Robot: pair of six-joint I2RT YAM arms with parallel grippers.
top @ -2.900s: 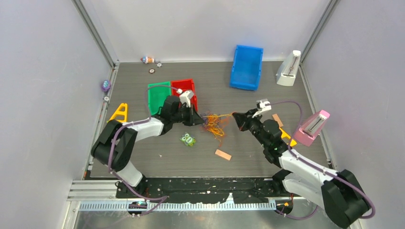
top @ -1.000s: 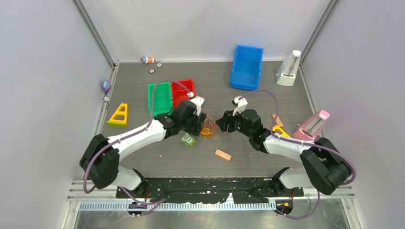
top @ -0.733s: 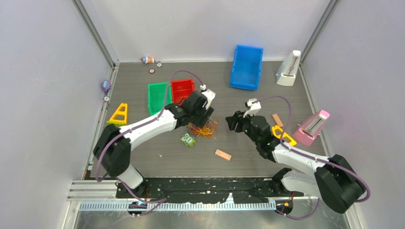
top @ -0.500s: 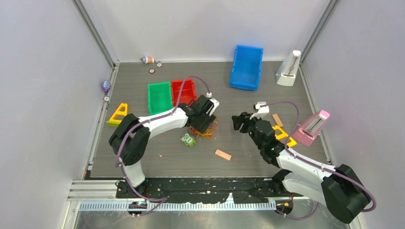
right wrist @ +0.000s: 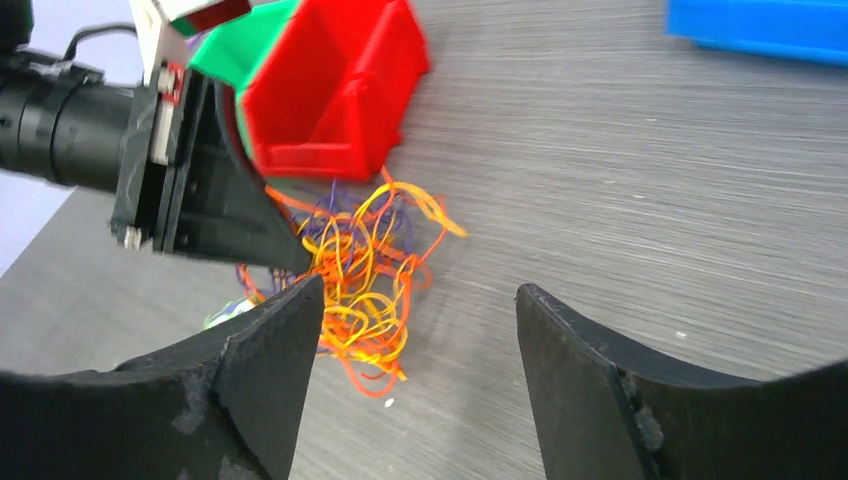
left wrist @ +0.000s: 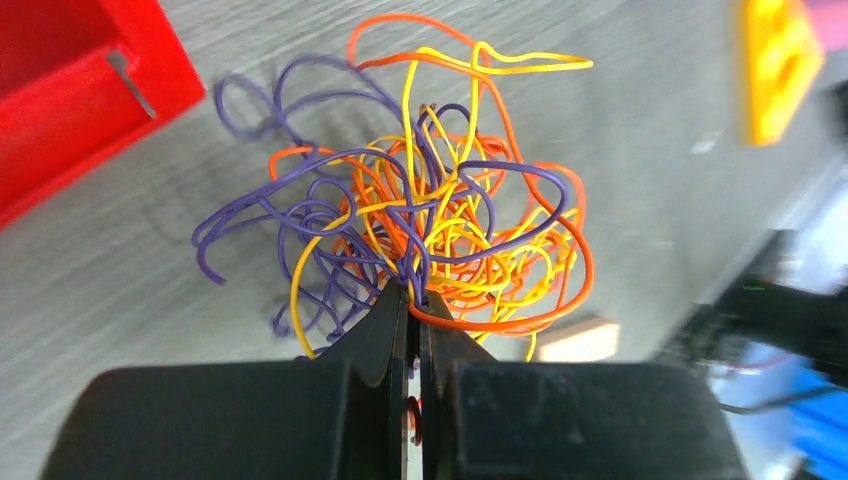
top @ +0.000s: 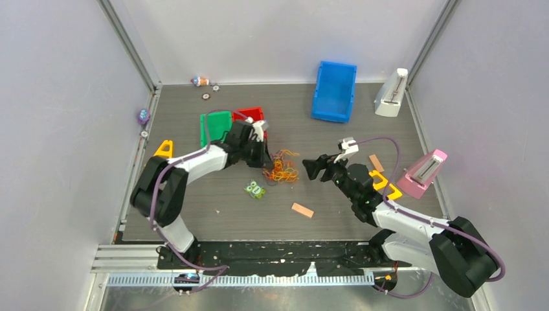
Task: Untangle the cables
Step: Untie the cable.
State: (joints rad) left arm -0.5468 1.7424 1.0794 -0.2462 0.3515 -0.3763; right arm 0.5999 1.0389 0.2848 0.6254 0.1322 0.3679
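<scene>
**Left claw pinches the tangle; right claw gapes beside it**

At the left of the dark worktop [top: 194,207] a green bin [top: 213,126] and a red bin [top: 249,115] sit side by side. The left arm reaches across in front of them. Its left claw [left wrist: 412,298] is closed, with the two fingers pressed flat together on a few strands at the near edge of the cables [left wrist: 440,230].

The cables form one loose knot of orange, yellow and purple loops, just right of the red bin's corner and near the middle of the worktop [top: 282,170]. I cannot tell whether the knot rests on the surface or hangs slightly above it. A small green toy [top: 255,189] lies a little nearer the arm bases, and a tan block [top: 302,210] lies nearer still, to the right.

Right of the tangle, the right claw [right wrist: 420,290] has its fingers spread wide. It points at the cables [right wrist: 365,265] from just beside them and holds nothing. A blue bin [top: 335,91] stands well apart toward the back, just right of centre.
</scene>
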